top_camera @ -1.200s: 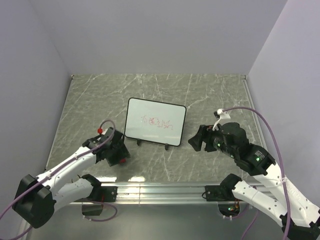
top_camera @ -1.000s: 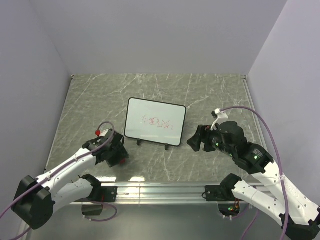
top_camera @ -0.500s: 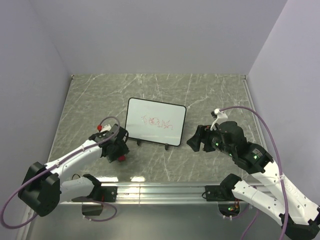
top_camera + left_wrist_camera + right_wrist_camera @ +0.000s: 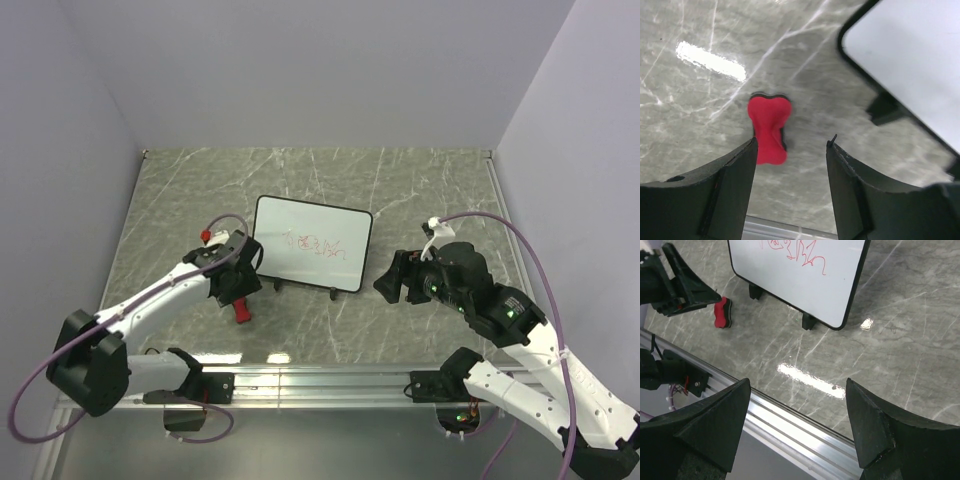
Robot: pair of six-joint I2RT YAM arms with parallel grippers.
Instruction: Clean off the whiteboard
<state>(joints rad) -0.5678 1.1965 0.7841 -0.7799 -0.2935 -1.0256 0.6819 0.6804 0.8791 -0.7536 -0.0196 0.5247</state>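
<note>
The whiteboard [image 4: 310,243] stands tilted on small black feet mid-table, with red scribbles [image 4: 318,245] on it. It also shows in the right wrist view [image 4: 800,270] and at the top right of the left wrist view [image 4: 920,55]. The small red bow-shaped eraser [image 4: 241,312] lies flat on the table, left of the board's near-left corner. My left gripper [image 4: 240,288] is open and empty just above it; in the left wrist view [image 4: 790,145] the eraser [image 4: 769,129] lies just beyond the left fingertip. My right gripper [image 4: 392,280] is open and empty, right of the board.
The marble tabletop [image 4: 180,210] is bordered by a metal rail [image 4: 320,375] at the near edge and by walls on the other sides. The right wrist view shows the eraser [image 4: 721,313], the left gripper [image 4: 685,285] and the rail [image 4: 805,435].
My left gripper has swung away from the near edge toward the board's left corner, and the eraser now lies uncovered on the table. The right arm has barely moved.
</note>
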